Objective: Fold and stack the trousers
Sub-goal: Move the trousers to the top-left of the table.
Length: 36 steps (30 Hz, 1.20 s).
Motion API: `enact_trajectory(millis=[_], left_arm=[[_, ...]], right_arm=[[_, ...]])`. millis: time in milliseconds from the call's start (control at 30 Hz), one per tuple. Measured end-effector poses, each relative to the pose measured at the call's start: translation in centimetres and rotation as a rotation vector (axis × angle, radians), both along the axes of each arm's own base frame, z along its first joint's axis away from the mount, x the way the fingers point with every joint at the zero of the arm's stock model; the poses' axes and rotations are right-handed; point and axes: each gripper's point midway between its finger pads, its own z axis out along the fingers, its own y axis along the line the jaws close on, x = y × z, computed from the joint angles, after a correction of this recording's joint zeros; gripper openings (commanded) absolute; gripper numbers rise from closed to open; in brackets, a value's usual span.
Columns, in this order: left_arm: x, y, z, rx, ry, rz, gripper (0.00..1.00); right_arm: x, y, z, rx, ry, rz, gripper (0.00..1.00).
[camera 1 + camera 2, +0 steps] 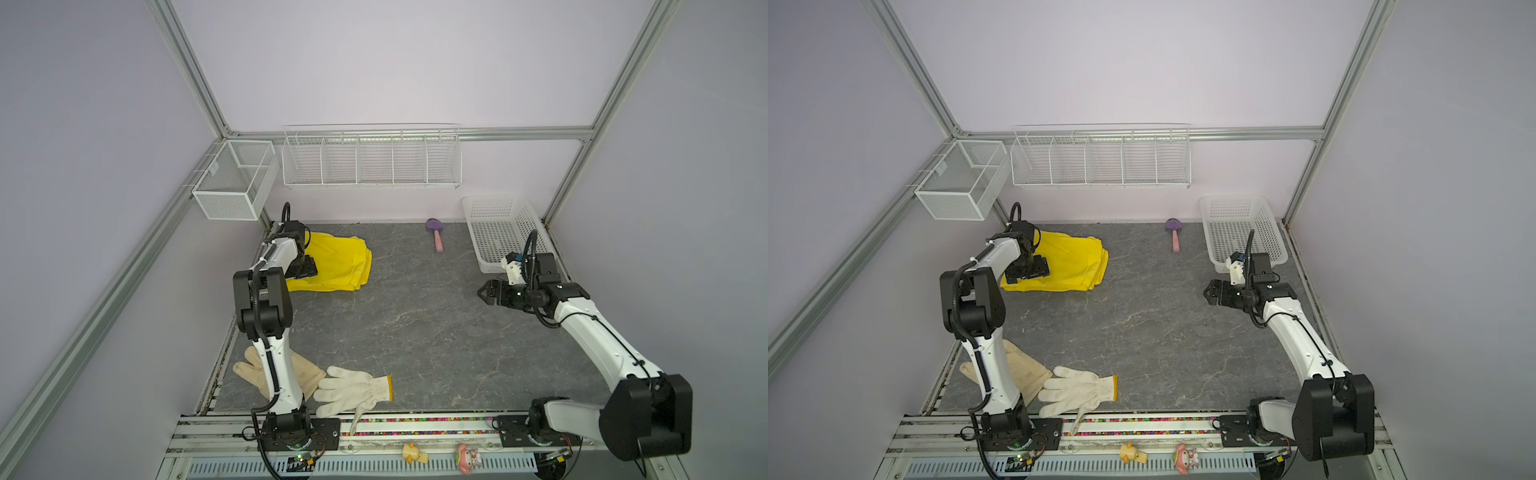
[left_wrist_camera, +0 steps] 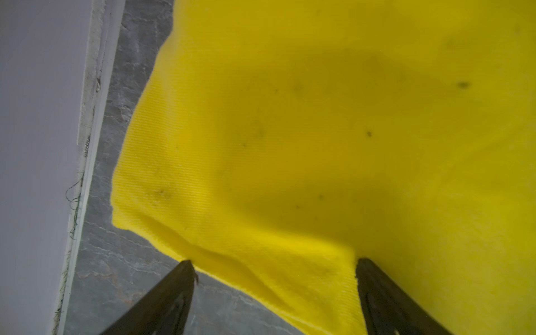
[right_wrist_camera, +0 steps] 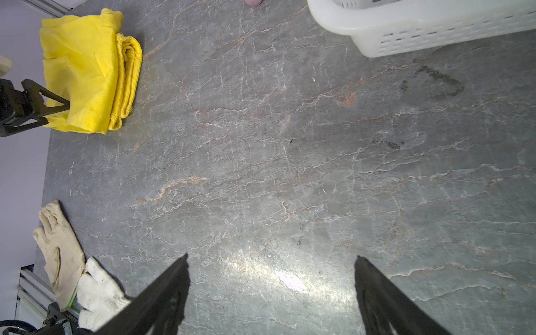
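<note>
The trousers (image 1: 338, 262) lie folded in a thick yellow bundle at the far left of the table (image 1: 415, 332), close to the left wall. The left gripper (image 1: 306, 270) hangs over their left part. In the left wrist view its fingers are spread wide across the cloth's edge (image 2: 275, 262). One fingertip (image 2: 188, 265) sits at the hem over bare table and the other is over the cloth; I cannot tell whether either touches. Nothing is pinched. In the right wrist view the bundle's (image 3: 84, 72) stacked hems face the middle of the table.

The right gripper (image 1: 484, 293) hovers well apart, at the right side over bare tabletop, jaws spread and empty (image 3: 271, 258). Just beyond it on the far right stands a white plastic basket (image 1: 503, 232). A purple-headed tool with a pink handle (image 1: 436, 237) lies near the far wall between bundle and basket.

At the near left edge a cream glove (image 1: 309, 372) lies partly under the left arm. A knitted white glove with a yellow cuff (image 1: 353, 388) lies against it on the right.

On the far wall hangs a wire rack (image 1: 370, 158) and on the left wall a mesh basket (image 1: 235, 178).
</note>
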Motion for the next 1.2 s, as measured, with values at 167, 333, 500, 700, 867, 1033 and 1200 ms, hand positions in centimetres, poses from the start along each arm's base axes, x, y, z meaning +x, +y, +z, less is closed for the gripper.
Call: enact_trajectory(millis=[167, 333, 500, 700, 867, 1033, 1200], left_arm=[[-2.1, -4.7, 4.4, -0.050, -0.072, -0.104, 0.88], [-3.2, -10.9, 6.7, -0.132, -0.148, -0.220, 0.87], [-4.0, -15.0, 4.0, -0.173, -0.106, -0.278, 0.85], [-3.5, -16.2, -0.2, -0.152, -0.044, -0.284, 0.79], [-2.1, -15.9, -1.7, -0.114, -0.028, -0.280, 0.76], [0.5, -14.1, -1.5, -0.075, -0.057, -0.255, 0.71], [2.2, -11.6, -1.4, -0.045, -0.065, -0.235, 0.72]], right_arm=[[0.0, 0.0, 0.0, 0.000, 0.000, 0.001, 0.90], [0.0, 0.0, 0.0, -0.002, -0.002, 0.003, 0.90], [0.0, 0.0, 0.0, -0.003, -0.002, 0.004, 0.90], [0.0, 0.0, 0.0, -0.006, -0.006, 0.009, 0.90], [-0.1, 0.0, 0.0, -0.006, -0.004, 0.008, 0.90], [-0.2, -0.1, -0.1, -0.006, -0.002, 0.008, 0.90], [-0.2, -0.1, -0.2, -0.006, -0.002, 0.008, 0.90]])
